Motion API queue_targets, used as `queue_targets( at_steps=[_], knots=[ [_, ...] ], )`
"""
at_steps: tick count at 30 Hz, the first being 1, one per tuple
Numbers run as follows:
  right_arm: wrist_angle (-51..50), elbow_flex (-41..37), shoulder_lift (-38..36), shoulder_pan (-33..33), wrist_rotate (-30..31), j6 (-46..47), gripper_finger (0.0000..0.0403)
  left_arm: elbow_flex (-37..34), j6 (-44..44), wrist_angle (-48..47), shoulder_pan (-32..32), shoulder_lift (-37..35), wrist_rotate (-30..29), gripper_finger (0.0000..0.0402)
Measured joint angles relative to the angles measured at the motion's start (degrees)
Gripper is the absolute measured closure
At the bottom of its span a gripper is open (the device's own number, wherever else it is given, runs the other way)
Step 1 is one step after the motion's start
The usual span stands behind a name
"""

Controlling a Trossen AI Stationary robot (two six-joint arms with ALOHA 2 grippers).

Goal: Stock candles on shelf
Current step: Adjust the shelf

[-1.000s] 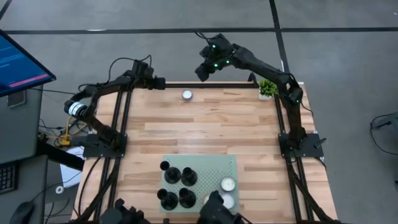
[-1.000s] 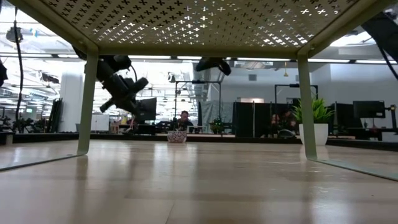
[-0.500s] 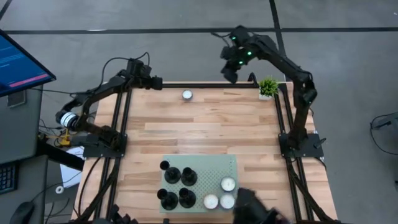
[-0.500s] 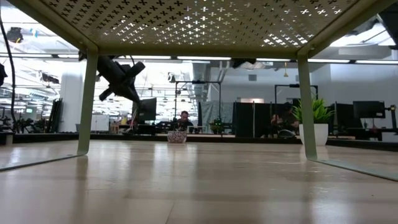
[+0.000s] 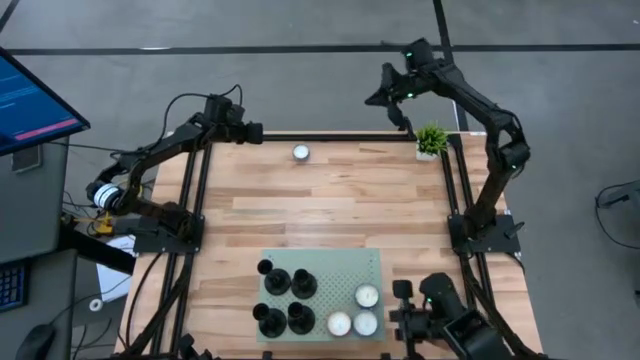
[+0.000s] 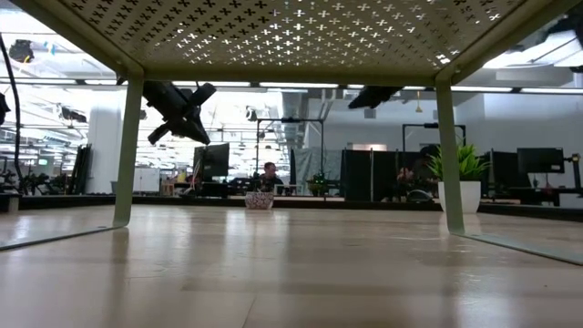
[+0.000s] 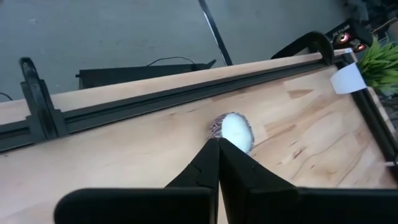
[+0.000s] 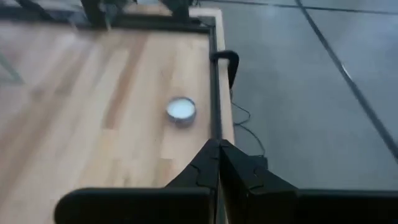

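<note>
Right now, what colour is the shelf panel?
Pale green, perforated with small holes; the shelf shows best in the high view.

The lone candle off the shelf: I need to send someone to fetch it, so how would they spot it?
Start at the wooden table and go to its far edge, opposite the green shelf. Left of the small potted plant sits one candle. It stands alone on bare wood, while the other three cluster on the shelf.

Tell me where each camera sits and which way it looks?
High: above, looking down on the shelf; both arms show.
Low: at tabletop height, under the shelf, facing the room; both arms hang high.
Left wrist: over the shut left end effector, facing the lone candle.
Right wrist: over the shut right end effector.
Shared: both wrists see that candle.
</note>
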Motion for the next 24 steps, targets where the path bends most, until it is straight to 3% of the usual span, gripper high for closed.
queue_targets(
  at_steps=[6, 14, 19, 24],
  knots=[
    [0.01, 4.83, 6.17, 1.05, -2.89, -6.38, 0.0403, 0.0, -1.55, 0.19, -1.54, 0.0, -1.22, 0.0397],
    [-14.26, 7.16, 10.04, -4.32, -4.13, -15.78, 0.0403, 0.0, -2.41, 0.2, -3.39, 0.0, -1.24, 0.0397],
    [-9.18, 5.74, 10.27, -7.32, -0.65, -12.23, 0.0403, 0.0, -2.4, 0.2, -3.43, 0.02, -3.16, 0.0396],
    [-4.28, 5.35, 11.72, -4.28, 3.87, -12.51, 0.0403, 0.0, -2.45, 0.42, -3.43, 0.02, -6.88, 0.0397]
  ],
)
